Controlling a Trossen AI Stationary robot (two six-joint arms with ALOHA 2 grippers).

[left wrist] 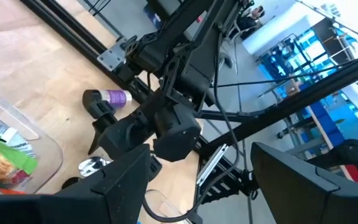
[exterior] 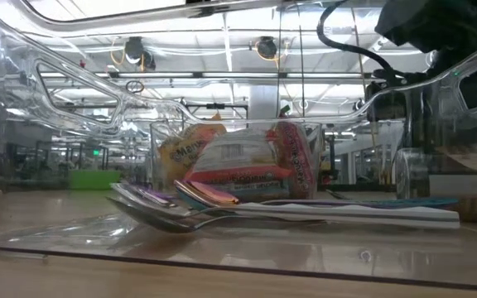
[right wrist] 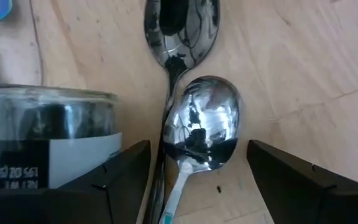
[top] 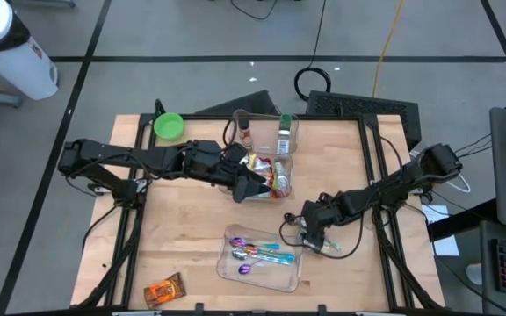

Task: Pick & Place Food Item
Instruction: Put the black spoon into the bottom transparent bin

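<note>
Food packets (top: 275, 174) lie in a clear bin (top: 281, 195) at the table's middle, also seen in the low view (exterior: 238, 161). One orange snack packet (top: 165, 290) rests flat near the front left edge. My left gripper (top: 251, 187) hovers open beside the bin's left side; its wrist view shows the bin's corner (left wrist: 17, 155). My right gripper (top: 304, 230) points steeply down, open, right of the bin. Two loose metal spoons (right wrist: 207, 124) lie on the wood between its fingers (right wrist: 123, 180), untouched.
A clear tray (top: 281, 279) of coloured spoons (top: 262, 256) sits at front centre. A second clear bin with bottles (top: 266, 132) and a green bowl (top: 168, 125) stand at the back. A clear labelled container (right wrist: 48, 137) is close beside my right gripper.
</note>
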